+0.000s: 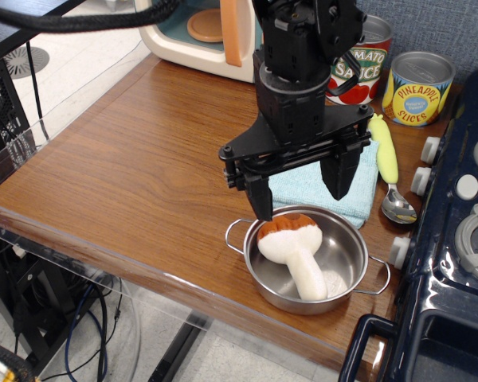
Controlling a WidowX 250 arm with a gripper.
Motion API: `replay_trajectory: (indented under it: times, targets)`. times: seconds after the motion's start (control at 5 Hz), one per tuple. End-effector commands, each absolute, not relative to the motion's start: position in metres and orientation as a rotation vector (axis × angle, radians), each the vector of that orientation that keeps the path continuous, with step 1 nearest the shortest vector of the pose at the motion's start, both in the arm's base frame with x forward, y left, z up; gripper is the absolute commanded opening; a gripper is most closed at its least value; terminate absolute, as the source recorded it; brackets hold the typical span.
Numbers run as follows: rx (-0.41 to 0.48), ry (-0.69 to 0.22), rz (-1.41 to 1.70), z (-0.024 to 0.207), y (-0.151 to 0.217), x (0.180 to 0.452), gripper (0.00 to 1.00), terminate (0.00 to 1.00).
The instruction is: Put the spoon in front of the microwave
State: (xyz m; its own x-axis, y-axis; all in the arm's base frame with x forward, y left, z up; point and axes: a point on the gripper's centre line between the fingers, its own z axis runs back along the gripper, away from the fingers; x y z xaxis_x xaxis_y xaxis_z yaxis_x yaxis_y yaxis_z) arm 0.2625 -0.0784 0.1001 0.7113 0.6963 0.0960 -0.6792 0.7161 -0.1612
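While the cream and teal toy microwave [199, 36] sits at the back left of the brown wooden table [127, 175], the black claw [301, 193] hangs with its two fingers wide apart, holding nothing, just above a soft toy mushroom [293, 248] in a shiny round metal pot [334, 270]. Right of it, beside a light blue cloth [319, 191], lies the small spoon [389, 169] with a fat yellow-green handle pointing away and its silver bowl toward the near edge.

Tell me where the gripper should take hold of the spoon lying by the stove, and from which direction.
Probably from above, on the spoon's thick yellow-green handle: it lies flat, its sides exposed between the blue cloth and the stove. The thin metal bowl offers less purchase. The gripper hangs open over the pot.
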Motion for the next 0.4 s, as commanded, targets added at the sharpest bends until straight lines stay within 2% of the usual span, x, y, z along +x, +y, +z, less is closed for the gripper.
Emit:
replay_trajectory:
  times: [0.0, 0.2]
  targets:
    - [-0.117, -0.154, 0.765, 0.100, -0.078, 0.262, 1.00, 0.00]
    - [-0.119, -0.159, 0.707, 0.099, -0.082, 0.279, 1.00, 0.00]
